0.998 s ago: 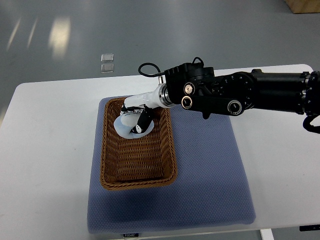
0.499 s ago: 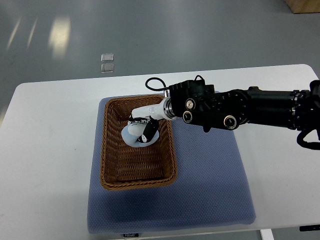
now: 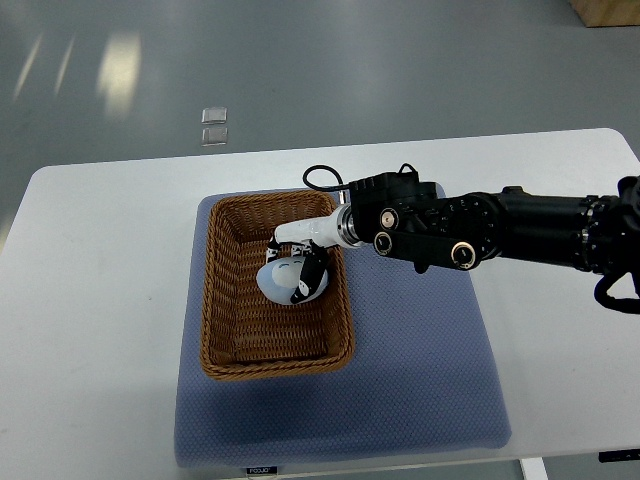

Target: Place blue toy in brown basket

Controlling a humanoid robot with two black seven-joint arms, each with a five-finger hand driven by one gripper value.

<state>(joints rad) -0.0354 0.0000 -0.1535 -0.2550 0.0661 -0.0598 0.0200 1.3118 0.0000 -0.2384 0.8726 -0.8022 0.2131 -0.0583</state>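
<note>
The right robot hand (image 3: 298,272) reaches in from the picture's right edge, its white and black fingers (image 3: 308,282) curled around a pale blue toy (image 3: 278,281) and holding it inside the brown basket (image 3: 225,300) — over the upper right part of the basket's interior, close to the right wall; whether the toy rests on the woven floor or hangs just above it cannot be told. The toy shows as a rounded pale lump, partly hidden by the fingers; its long axis seems to run roughly level from left to right, though its facing is too covered to read. The black forearm (image 3: 480,232) stretches level across the right side of the desk (image 3: 90,300), crossing the basket's right rim at the wrist; a black cable (image 3: 320,176) loops above the wrist. The basket is a long rectangle, its length running away from the robot; the lower half of its interior and its left side lie open. It sits on a blue-grey mat (image 3: 420,380) — broad mat shows to the basket's right, a narrow strip to its left; the white desk extends well beyond the mat on both sides.
</note>
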